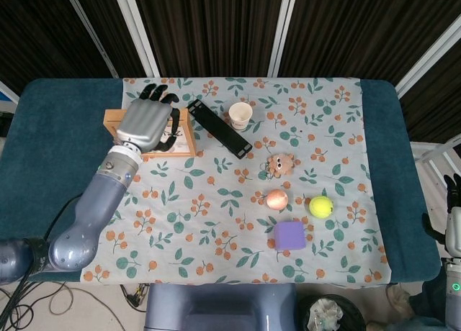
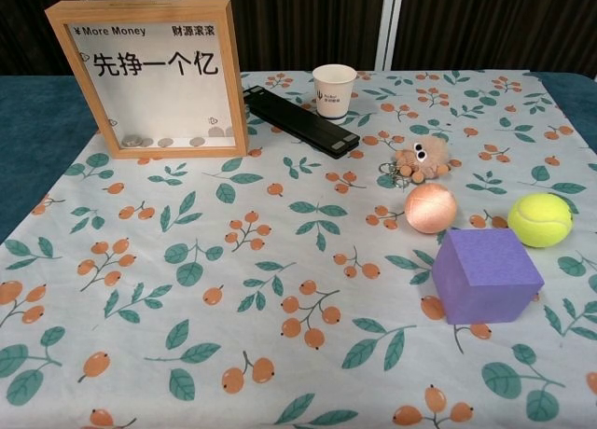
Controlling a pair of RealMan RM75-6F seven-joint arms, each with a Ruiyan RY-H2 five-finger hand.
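We see our left hand [image 1: 144,124] in the upper left of the head view, up over the wooden coin frame [image 2: 154,75]. Its fingers are partly curled and hold nothing. The frame stands upright at the upper left of the flowery cloth [image 2: 280,289]. Just to its right lies a black bar [image 2: 300,120], and then a paper cup [image 2: 334,90]. At the far right edge of the head view we see a bit of our right hand [image 1: 453,201], but we cannot tell how its fingers are.
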